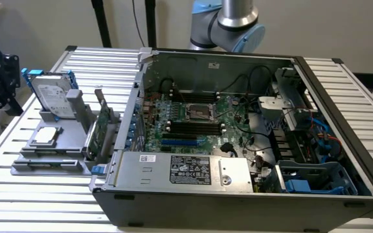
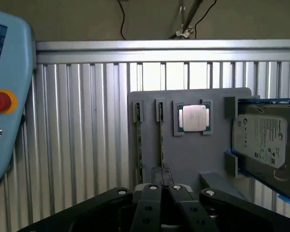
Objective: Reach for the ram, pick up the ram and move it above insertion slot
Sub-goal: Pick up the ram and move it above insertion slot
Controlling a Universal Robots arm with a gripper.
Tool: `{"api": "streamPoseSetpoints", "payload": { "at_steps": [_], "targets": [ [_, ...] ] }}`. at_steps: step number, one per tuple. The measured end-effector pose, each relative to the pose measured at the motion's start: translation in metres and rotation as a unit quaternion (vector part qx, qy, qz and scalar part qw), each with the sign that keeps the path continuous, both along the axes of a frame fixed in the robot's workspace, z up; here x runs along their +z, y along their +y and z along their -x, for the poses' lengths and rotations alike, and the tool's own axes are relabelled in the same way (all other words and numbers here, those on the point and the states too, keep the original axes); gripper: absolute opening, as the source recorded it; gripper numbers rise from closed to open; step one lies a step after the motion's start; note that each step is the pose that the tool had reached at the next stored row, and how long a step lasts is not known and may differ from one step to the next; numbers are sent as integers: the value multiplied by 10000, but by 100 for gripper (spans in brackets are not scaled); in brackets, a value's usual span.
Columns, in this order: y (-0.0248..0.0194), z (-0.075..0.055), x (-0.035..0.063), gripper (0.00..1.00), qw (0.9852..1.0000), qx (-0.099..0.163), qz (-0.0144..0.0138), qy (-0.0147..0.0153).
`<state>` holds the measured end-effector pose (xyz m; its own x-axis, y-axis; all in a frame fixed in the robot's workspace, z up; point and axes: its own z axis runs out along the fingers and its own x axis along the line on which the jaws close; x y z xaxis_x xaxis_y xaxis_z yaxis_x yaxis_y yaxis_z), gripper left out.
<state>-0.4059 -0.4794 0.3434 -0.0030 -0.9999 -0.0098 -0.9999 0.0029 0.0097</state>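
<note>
The ram [image 2: 160, 145]: a thin green stick on edge, seated in a narrow slot of the grey holder [image 2: 212, 159], not yet lifted. Just beside it, in the neighbouring slot, a second thin stick [image 2: 139, 145] of much the same look, parallel and apart. On the ram's other side, a square processor chip [image 2: 193, 118] flat in its own recess, and beyond that a silver hard drive [image 2: 263, 140] propped at the holder's end. In line with the ram's near end, the gripper [image 2: 162, 180], fingers pressed together with nothing between them, no contact with the stick to be made out. Under the holder, a table [image 2: 87, 145] of ribbed aluminium slats; off beyond the second stick, a pale blue pendant [image 2: 9, 87] with a red button. In the exterior view, the same holder at the exterior view's left, next to an open computer case [image 1: 342, 160] with a motherboard [image 1: 199, 109] on its floor, long black slots [image 1: 193, 127] across the board and a metal power-supply box [image 1: 180, 170] along the near wall. Above the case's far wall, a grey and blue joint of the arm [image 1: 238, 22].
</note>
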Motion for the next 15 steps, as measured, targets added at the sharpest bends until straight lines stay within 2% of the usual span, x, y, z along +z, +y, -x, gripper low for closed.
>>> {"api": "streamPoseSetpoints", "payload": {
  "at_steps": [2,8,11,12,15],
  "targets": [
    [0,0,-5,11,9999,172,0,-4],
    [0,-2,-5,12,9998,199,0,-5],
    [0,-4,-11,30,9998,199,0,-5],
    [0,-5,-17,30,9998,199,0,-5],
    [0,-6,-64,42,9998,199,0,-6]
  ]
}}
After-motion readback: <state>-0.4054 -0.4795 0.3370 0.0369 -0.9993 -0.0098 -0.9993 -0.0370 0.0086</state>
